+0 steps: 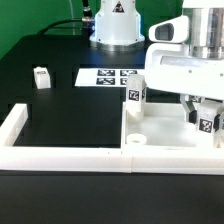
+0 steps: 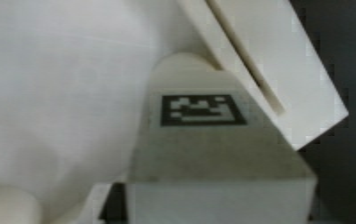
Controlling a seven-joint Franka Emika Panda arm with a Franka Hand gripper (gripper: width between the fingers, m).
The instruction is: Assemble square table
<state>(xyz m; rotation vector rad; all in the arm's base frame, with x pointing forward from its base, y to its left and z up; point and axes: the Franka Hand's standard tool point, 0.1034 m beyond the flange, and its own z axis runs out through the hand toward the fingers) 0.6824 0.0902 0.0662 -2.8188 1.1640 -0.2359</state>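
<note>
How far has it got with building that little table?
Partway, it seems. One leg block already stands upright on the white tabletop; whether it is fastened I cannot tell. The claw is down at a second leg on the exterior view's right. A third leg sits apart on the black table, not yet fitted.
</note>
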